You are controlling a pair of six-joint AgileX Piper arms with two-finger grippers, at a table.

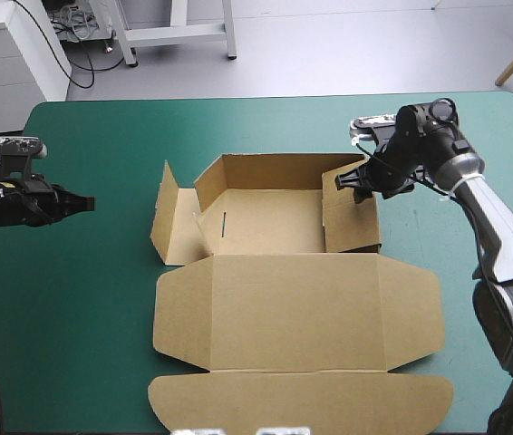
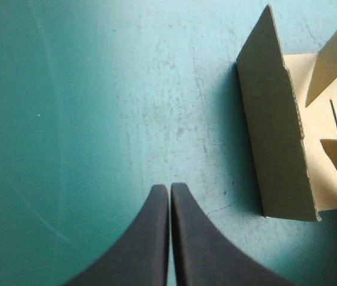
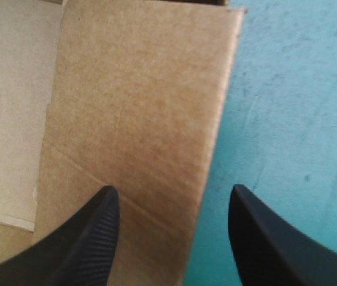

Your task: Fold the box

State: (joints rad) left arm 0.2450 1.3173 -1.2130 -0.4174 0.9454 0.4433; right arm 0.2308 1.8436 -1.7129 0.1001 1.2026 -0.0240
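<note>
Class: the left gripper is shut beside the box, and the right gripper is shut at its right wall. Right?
No: the right gripper is open, fingers apart at the right wall of the box, as the right wrist view shows. The left gripper is shut beside it.

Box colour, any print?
The box is plain brown, no print; best seen in the high view.

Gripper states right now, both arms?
Left gripper: shut, holding nothing, short of the box.
Right gripper: open, astride an edge of the box's board, not clamped.
</note>
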